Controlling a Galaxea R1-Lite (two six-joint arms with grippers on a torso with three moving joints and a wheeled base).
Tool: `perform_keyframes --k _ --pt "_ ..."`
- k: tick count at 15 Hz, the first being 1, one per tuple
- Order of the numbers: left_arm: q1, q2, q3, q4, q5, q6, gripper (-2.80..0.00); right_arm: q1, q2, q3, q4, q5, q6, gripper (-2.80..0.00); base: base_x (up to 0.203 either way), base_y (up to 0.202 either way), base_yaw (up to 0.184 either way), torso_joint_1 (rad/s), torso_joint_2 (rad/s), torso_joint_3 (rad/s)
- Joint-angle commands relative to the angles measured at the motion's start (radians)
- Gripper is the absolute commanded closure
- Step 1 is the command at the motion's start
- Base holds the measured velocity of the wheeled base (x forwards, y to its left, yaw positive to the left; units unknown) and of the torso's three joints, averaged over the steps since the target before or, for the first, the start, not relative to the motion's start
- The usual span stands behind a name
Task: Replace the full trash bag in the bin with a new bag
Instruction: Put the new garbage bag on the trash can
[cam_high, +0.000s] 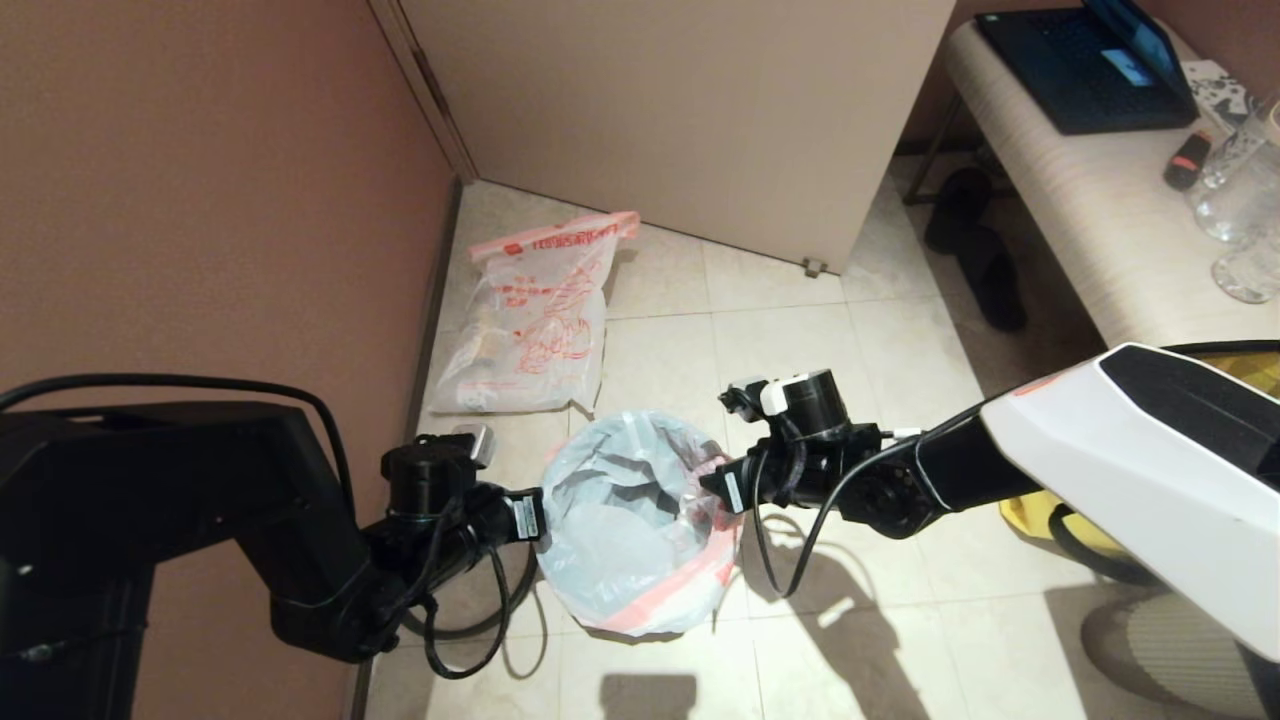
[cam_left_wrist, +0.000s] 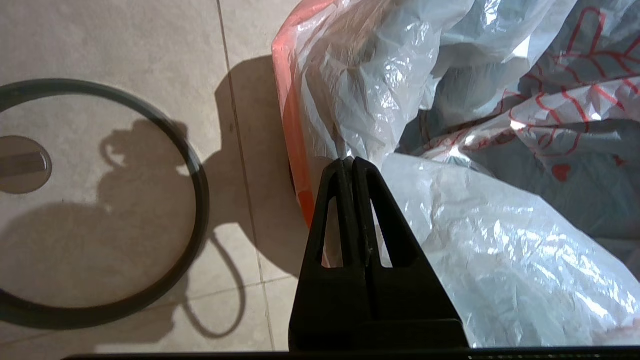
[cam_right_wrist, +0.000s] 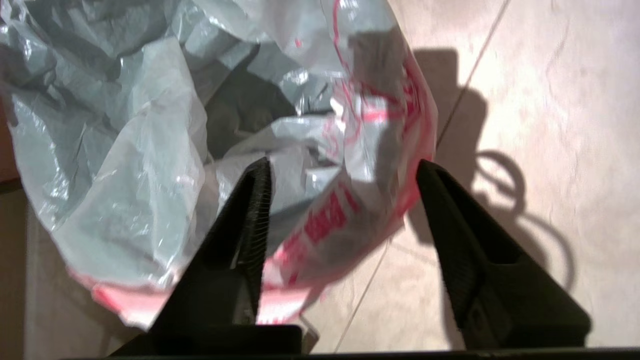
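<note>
A new bag (cam_high: 640, 520), crinkly and whitish with a pink band at its mouth, sits draped open over the bin, which it hides from the head camera, on the tiled floor (cam_high: 800, 340) between 2 robot arms. The left gripper (cam_left_wrist: 352, 162), at the bag's left edge, has its fingers pressed together, pinching a fold of the plastic just beside the pink band. The right gripper (cam_right_wrist: 345, 172) is at the opposite edge with its fingers spread apart, the printed rim of the bag lying between them; neither finger visibly clamps it. The full bag (cam_high: 535, 320), printed in red, lies on the floor near the wall (cam_high: 200, 200), well behind the bin. A grey ring (cam_left_wrist: 197, 200) lies flat on the tiles beside the left gripper.
</note>
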Motion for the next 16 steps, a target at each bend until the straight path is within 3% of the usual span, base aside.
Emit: perform_keyframes --k 1,4,9,12,13,16 --pt "-0.012 0.065 -0.023 -0.008 0.0 -0.001 0.0 0.028 -0.092 -0.001 0.202 -0.028 0.049 0.0 0.0 0.0 0.0 0.0 0.0 0.0" --pt "-0.004 0.1 -0.061 -0.01 -0.001 -0.003 0.0 0.077 -0.103 -0.155 0.49 -0.104 0.161 0.0 0.0 0.0 0.0 0.0 0.0 0.0" --pt "-0.003 0.089 -0.049 -0.013 0.0 -0.006 0.0 0.162 0.039 -0.467 0.95 -0.182 0.244 0.0 0.0 0.0 0.0 0.0 0.0 0.0" --pt "-0.003 0.082 -0.051 -0.015 0.001 -0.006 0.0 0.22 0.083 -0.49 1.016 -0.206 0.308 0.0 0.0 0.0 0.0 0.0 0.0 0.0" --pt "-0.004 0.074 -0.044 -0.015 0.001 -0.005 0.0 0.23 0.095 -0.491 1.018 -0.21 0.321 -2.8 0.0 0.0 0.0 0.0 0.0 0.0" --pt "0.014 0.07 -0.039 -0.04 0.001 -0.004 0.0 0.242 0.1 -0.496 1.017 -0.21 0.337 -2.8 0.0 0.0 0.0 0.0 0.0 0.0"
